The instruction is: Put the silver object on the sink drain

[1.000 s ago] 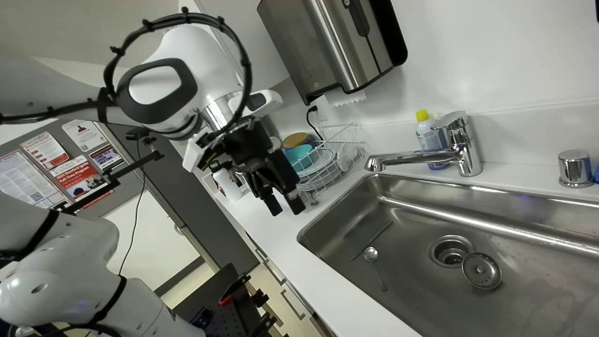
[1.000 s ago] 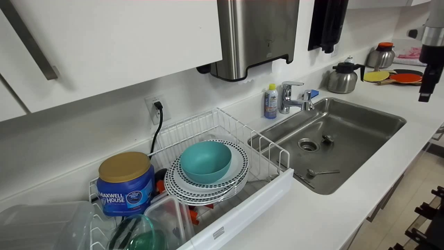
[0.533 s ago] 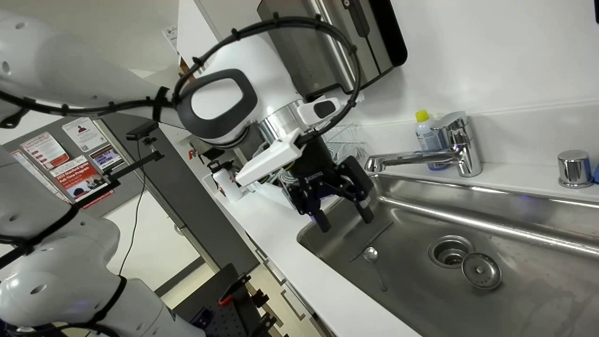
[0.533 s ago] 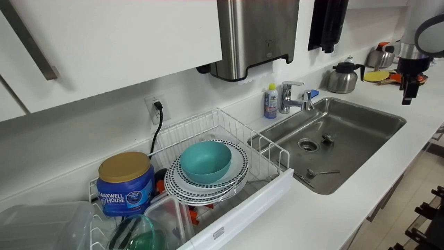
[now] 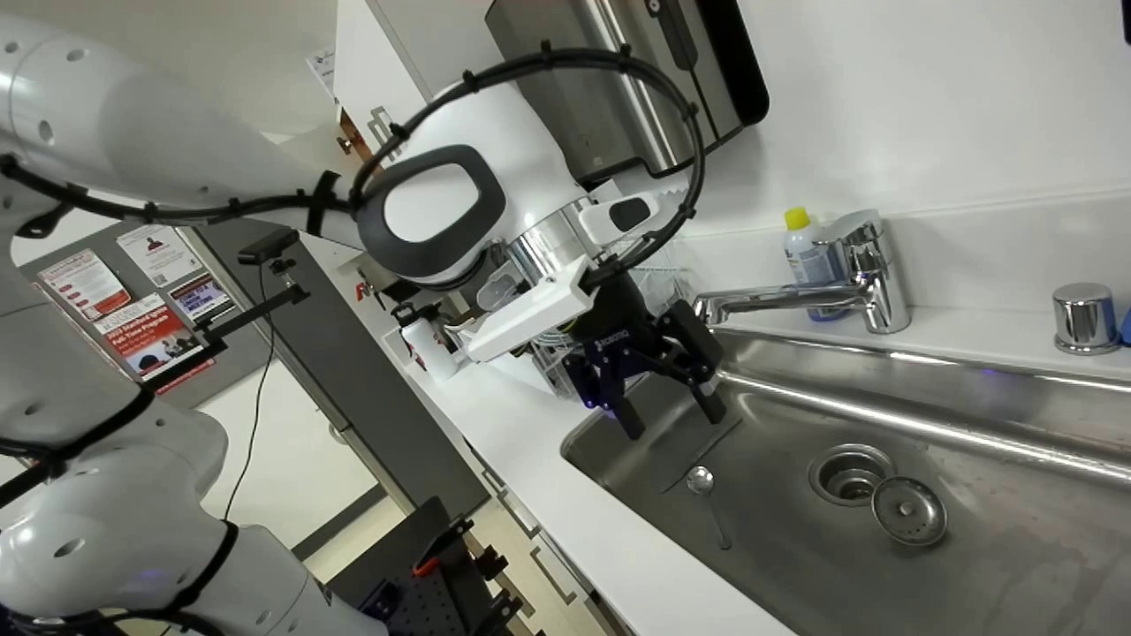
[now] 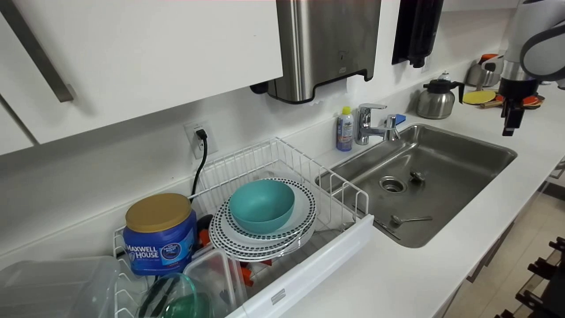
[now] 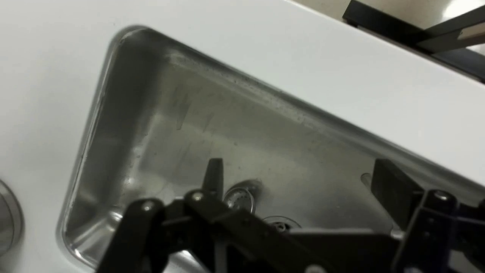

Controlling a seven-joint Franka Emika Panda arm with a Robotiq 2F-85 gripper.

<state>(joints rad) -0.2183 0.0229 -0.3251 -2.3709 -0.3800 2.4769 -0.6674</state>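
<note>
In an exterior view, gripper (image 5: 673, 422) just right of centre, jaws spread apart; silver strainer (image 5: 909, 511) at lower right, inside the sink (image 5: 1016, 565), just beside the drain (image 5: 850, 475); spoon (image 5: 701, 480) to the left of both; tap (image 5: 884, 296) at upper right. In the wrist view, strainer at lower centre, partly hidden

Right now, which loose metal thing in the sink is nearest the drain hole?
The round strainer, right beside the drain hole; the spoon and the knife-like piece lie farther off, toward the dish rack.
</note>
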